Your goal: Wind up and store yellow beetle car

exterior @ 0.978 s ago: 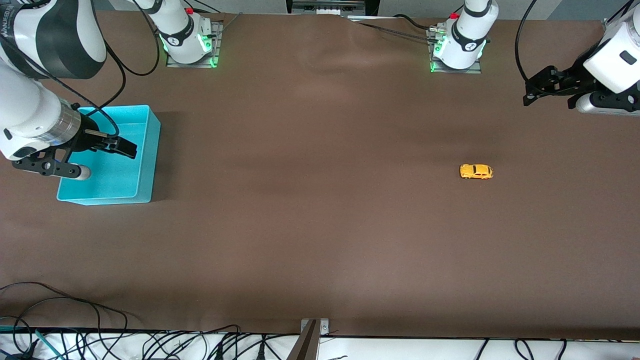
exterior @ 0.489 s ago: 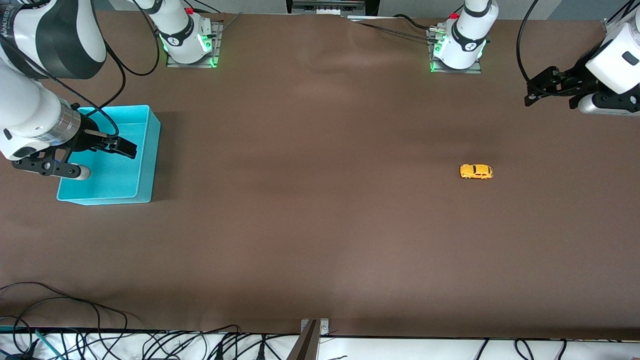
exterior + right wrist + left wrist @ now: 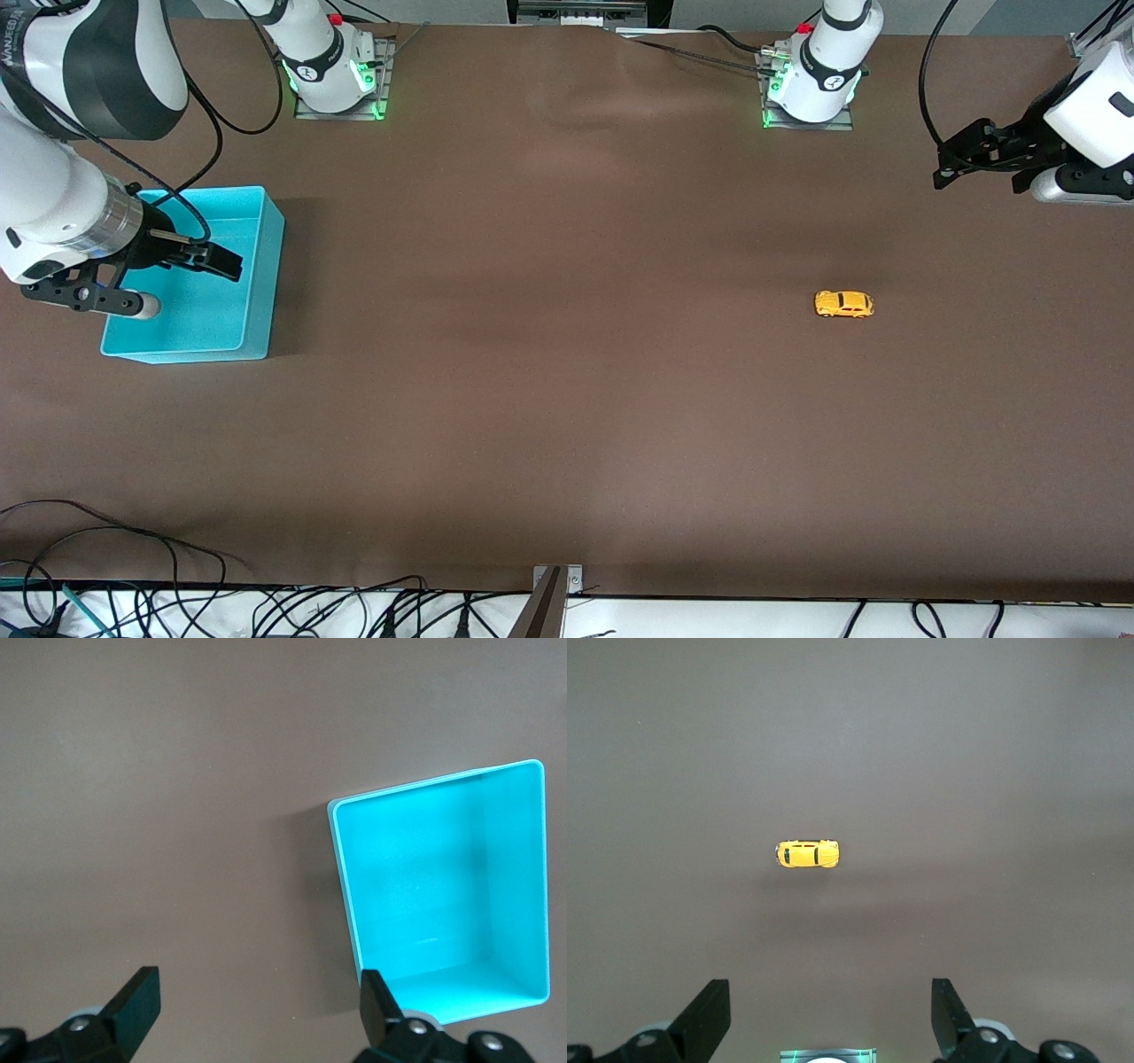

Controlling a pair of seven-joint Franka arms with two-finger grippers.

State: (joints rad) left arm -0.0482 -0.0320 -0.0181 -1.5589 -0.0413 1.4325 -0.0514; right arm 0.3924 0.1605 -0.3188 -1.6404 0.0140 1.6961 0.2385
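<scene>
a brown desk (image 3: 567,372) stretches between two franka arms, seen from a high camera facing them. at the right arm's end of the desk, the right end effector (image 3: 190,266) hangs over a turquoise bin (image 3: 257,292), its two black fingers (image 3: 133,1001) spread wide apart and holding nothing; the right wrist view looks down into the bin's bare interior (image 3: 443,895), with the brown surface beside it. the middle of the desk lies between the two arm bases, each lit with green lights along the top of the front view. toward the left arm's end of the desk sits the yellow beetle car (image 3: 843,304), upright on its wheels on the brown surface, well apart from the bin and touched by neither arm. the left end effector (image 3: 961,155) hangs above the desk at that end, farther up the front view than the car, its fingers (image 3: 709,1019) likewise spread wide and gripping nothing; the left wrist view shows the car (image 3: 807,853) alone on the desk below it. a tangle of black cables (image 3: 177,602) runs along the desk's edge nearest the front camera.
</scene>
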